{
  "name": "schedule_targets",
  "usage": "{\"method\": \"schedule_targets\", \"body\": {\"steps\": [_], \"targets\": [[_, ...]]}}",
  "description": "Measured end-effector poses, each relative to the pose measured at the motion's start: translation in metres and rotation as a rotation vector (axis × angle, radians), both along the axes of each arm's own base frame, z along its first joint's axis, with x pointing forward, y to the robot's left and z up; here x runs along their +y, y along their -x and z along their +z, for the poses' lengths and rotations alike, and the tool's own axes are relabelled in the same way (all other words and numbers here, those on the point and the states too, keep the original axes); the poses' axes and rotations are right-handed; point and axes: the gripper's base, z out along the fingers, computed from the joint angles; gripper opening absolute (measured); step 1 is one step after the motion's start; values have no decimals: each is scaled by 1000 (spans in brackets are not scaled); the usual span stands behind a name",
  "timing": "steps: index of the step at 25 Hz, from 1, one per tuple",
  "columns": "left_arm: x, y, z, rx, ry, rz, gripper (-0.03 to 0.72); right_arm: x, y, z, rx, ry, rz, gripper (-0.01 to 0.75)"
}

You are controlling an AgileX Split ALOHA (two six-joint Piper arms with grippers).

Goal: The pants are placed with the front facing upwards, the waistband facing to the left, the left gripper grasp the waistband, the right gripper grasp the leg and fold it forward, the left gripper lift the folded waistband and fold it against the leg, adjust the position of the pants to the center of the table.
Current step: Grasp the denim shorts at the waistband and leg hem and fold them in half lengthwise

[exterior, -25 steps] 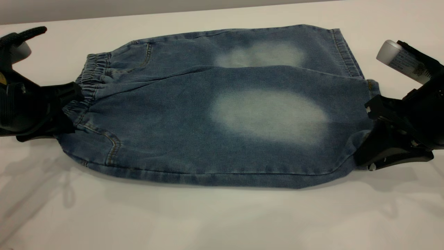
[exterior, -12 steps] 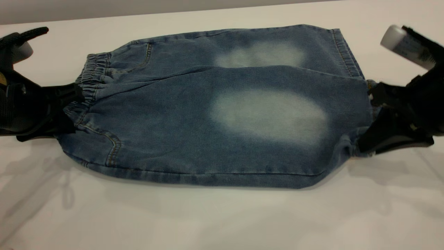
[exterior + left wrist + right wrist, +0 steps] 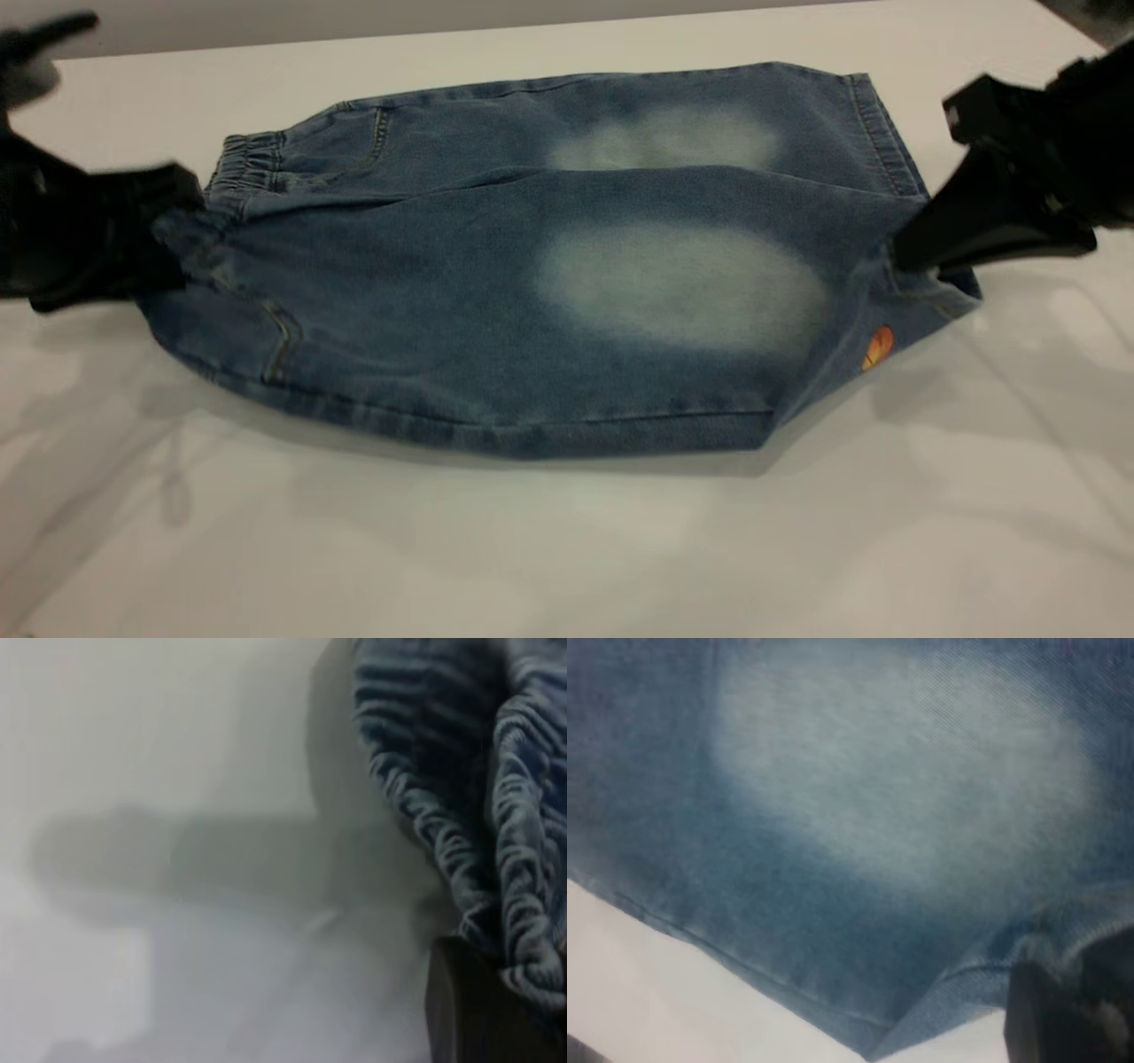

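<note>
**Q:** What have you got hold of, starting at your left?

**Me:** My left gripper is at the waistband, fingers closed on the puckered elastic at its near end. In my left wrist view the ruched denim bunches right against my finger, raised off the table.

**Q:** And the pants themselves?

**Me:** The pants lie front up across the table, waistband toward my left arm, legs toward my right. The near side sags between my two grips while the far leg lies flat.

**Q:** Your right side?

**Me:** My right gripper is clamped on the near leg's hem corner, lifting it enough to turn out a small orange patch.

**Q:** How will the cloth behave?

**Me:** I'd judge it soft yet weighty: denim drapes, doesn't spring, and shouldn't slip much. The thick elastic and the stitched hem are the best holds. If the two ends rise unevenly, I'd expect the middle to drag and skew the fold.
</note>
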Motion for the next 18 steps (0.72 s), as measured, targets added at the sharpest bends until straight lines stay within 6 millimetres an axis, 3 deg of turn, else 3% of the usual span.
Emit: {"method": "schedule_targets", "body": {"steps": [8,18], "targets": [[0,0,36,-112,0,-17,123,1,-19,13,-61,-1,11,8],[-2,-9,47,-225,55,10,123,2,-50,38,-120,18,15,11]]}}
